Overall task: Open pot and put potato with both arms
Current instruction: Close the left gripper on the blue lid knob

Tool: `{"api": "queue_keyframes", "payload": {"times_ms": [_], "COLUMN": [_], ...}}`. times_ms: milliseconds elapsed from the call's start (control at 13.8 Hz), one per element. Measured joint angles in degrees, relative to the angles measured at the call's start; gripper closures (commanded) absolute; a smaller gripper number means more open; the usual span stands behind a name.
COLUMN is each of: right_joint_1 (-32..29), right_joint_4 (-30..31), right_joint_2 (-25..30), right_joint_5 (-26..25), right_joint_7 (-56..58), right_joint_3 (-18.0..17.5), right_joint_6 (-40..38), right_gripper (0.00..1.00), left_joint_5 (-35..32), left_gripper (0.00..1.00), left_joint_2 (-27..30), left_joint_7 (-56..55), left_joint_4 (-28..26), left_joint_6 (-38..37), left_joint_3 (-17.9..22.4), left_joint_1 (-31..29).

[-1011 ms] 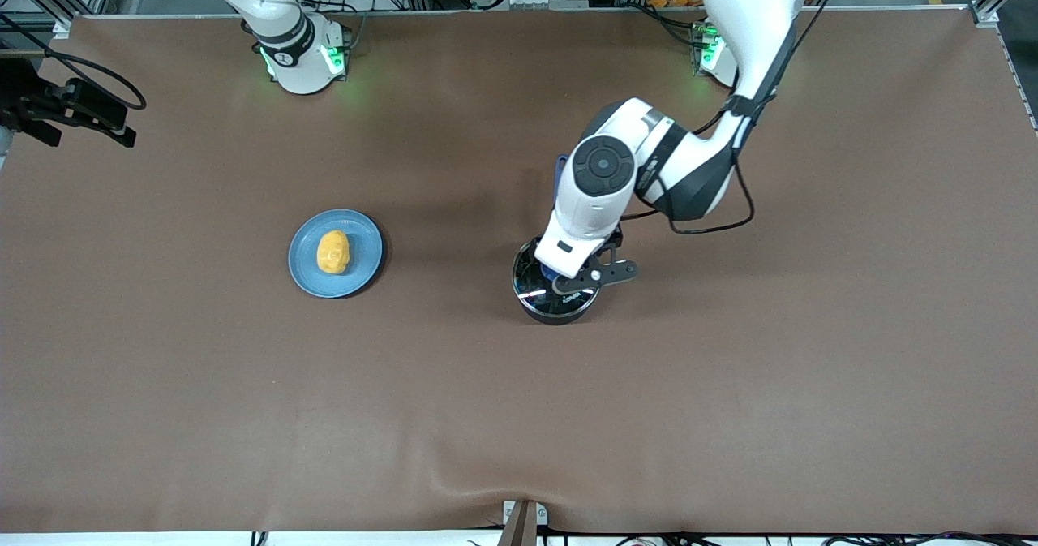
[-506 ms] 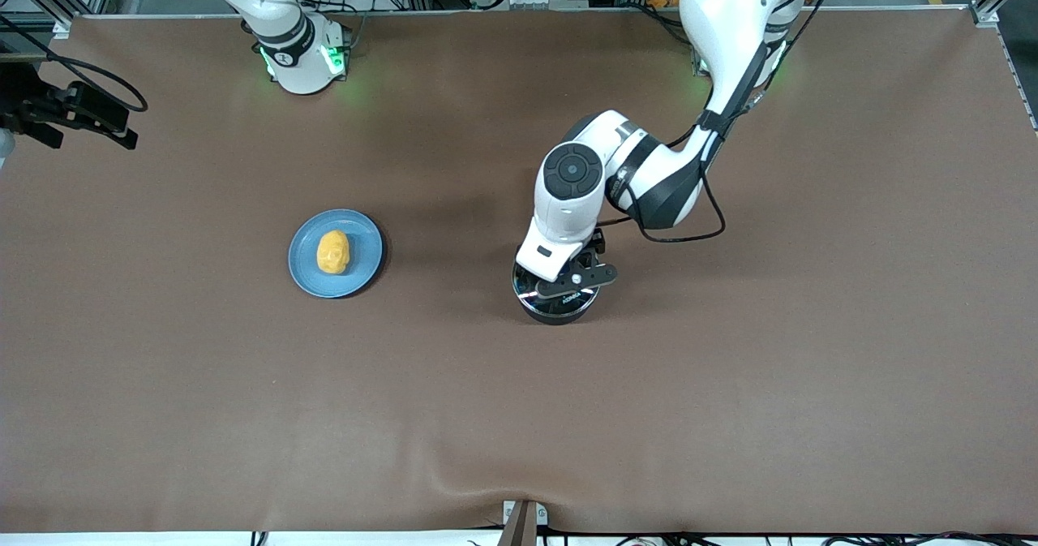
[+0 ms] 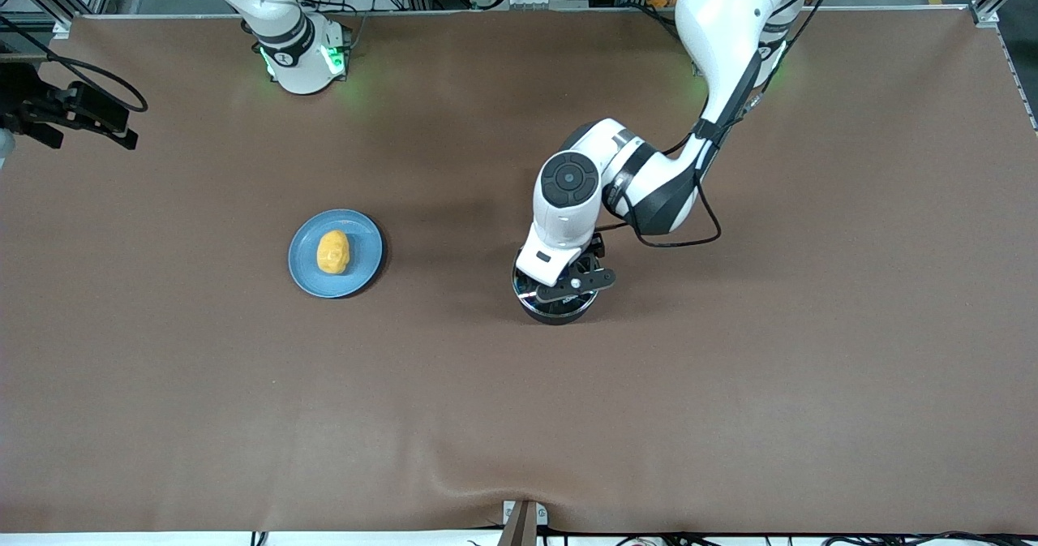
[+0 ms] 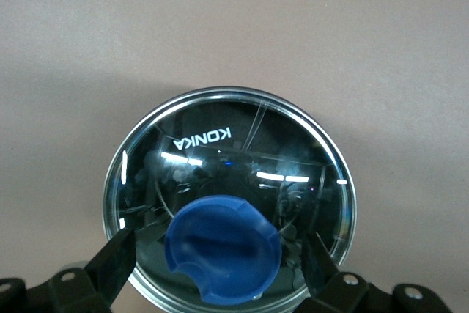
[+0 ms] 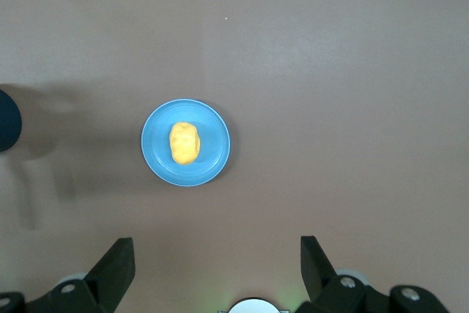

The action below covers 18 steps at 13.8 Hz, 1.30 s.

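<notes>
The black pot (image 3: 555,309) stands mid-table with its glass lid (image 4: 229,174) on; its handle is hidden under the left arm. My left gripper (image 3: 561,284) is low over the lid. In the left wrist view the left gripper (image 4: 218,248) is open, its fingers (image 4: 116,256) on either side of the blue knob (image 4: 222,251), apart from it. The yellow-orange potato (image 3: 332,251) lies on the light-blue plate (image 3: 361,274), toward the right arm's end. My right gripper (image 5: 216,248) is open and empty, high over the table, looking down at the potato (image 5: 184,142) and plate (image 5: 212,159).
Bare brown tabletop lies around the plate and the pot. My black right gripper hangs at the right arm's end. The right arm's green-lit base (image 3: 304,59) stands at the table's edge farthest from the camera.
The left arm's wrist has shifted a little toward the right arm's end and settled over the lid, fingers now beside the knob. The right arm, plate and potato have not moved.
</notes>
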<state>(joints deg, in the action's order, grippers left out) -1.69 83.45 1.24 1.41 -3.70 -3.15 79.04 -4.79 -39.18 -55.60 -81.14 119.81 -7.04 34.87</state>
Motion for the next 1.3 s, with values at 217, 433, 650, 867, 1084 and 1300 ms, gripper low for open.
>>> {"api": "queue_keyframes", "payload": {"times_ms": [217,433,650,867,1084,1300], "right_joint_1": [0.0,0.0,0.0,0.0,0.0,0.0], "right_joint_4": [0.0,0.0,0.0,0.0,0.0,0.0], "right_joint_2": [0.0,0.0,0.0,0.0,0.0,0.0], "right_joint_5": [0.0,0.0,0.0,0.0,0.0,0.0], "right_joint_7": [0.0,0.0,0.0,0.0,0.0,0.0], "right_joint_3": [0.0,0.0,0.0,0.0,0.0,0.0], "right_joint_6": [0.0,0.0,0.0,0.0,0.0,0.0], "right_gripper": [0.0,0.0,0.0,0.0,0.0,0.0], "left_joint_5": [0.0,0.0,0.0,0.0,-0.2,-0.2], "left_gripper": [0.0,0.0,0.0,0.0,0.06,0.55], "left_joint_2": [-0.4,-0.5,-0.7,-1.0,-1.4,-1.5], "left_joint_7": [0.0,0.0,0.0,0.0,0.0,-0.3], "left_joint_4": [0.0,0.0,0.0,0.0,0.0,0.0], "left_joint_6": [0.4,0.4,0.4,0.7,1.1,1.3], "left_joint_3": [0.0,0.0,0.0,0.1,0.2,0.2], "left_joint_1": [0.0,0.0,0.0,0.0,0.0,0.0]}}
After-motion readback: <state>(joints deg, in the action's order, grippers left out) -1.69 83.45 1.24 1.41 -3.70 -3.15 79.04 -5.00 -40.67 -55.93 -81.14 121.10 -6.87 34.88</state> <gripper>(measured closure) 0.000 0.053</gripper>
